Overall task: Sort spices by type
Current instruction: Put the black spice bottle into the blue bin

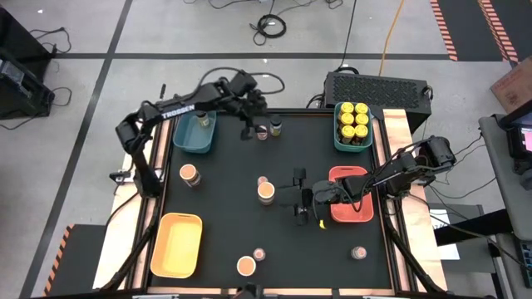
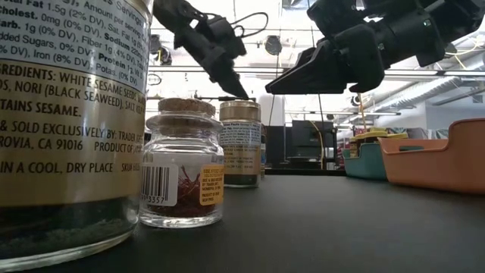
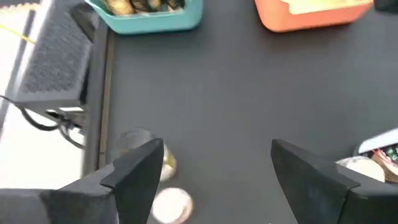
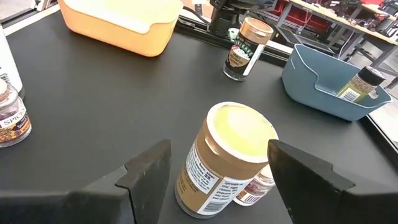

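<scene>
Spices lie scattered over the black bench (image 1: 224,224), and I take the red tray (image 1: 353,209) at its right side as my landmark. Largest first: the teal tray (image 1: 352,141) behind it holds the yellow-lidded jars (image 1: 354,120); the blue tray (image 1: 195,133) sits far across toward the back left, the yellow tray (image 1: 176,244) far across toward the front left.

My right claw (image 1: 299,196) reaches out just left of the red tray, fingers apart and empty. The tan-lidded jar (image 4: 227,163) stands upright directly ahead of it, farther left of the tray, its long axis vertical, a tiny jar (image 4: 256,185) touching its far side. I judge the coming move to be a straight advance until the fingers flank that jar; the right arm is clearly nearer.

My left claw (image 1: 247,131) hangs spread and empty near two jars (image 1: 268,129) at the back edge, well left of the teal tray.
</scene>
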You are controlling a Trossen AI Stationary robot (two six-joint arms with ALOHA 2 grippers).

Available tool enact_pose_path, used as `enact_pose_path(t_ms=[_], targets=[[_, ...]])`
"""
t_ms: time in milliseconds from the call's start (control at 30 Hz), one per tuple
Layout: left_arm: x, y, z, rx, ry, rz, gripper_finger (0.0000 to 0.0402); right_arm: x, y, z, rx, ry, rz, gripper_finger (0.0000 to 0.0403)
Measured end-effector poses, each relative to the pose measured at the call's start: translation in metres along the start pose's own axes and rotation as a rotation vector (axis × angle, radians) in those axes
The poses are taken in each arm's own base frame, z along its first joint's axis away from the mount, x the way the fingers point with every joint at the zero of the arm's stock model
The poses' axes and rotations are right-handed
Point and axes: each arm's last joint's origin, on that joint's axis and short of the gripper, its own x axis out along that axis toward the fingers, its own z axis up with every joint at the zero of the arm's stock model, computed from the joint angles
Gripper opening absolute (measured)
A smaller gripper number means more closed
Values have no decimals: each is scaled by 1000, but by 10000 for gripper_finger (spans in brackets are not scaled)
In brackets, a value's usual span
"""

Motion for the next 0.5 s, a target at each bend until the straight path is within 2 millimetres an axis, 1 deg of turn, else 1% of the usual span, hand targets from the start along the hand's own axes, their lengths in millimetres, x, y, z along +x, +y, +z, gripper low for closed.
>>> enact_pose_path(t_ms=[100, 200, 333, 500], targets=[[19, 6, 0, 29, -26, 44, 299, 0, 0, 0, 0, 1, 1, 260], [37, 17, -6, 28, -50, 66, 299, 0, 0, 0, -1, 2, 1, 260], [63, 30, -20, -20, -49, 83, 299, 0, 0, -1, -2, 8, 2, 260], [81, 42, -34, -45, -25, 133, 299, 0, 0, -3, -8, 26, 4, 260]])
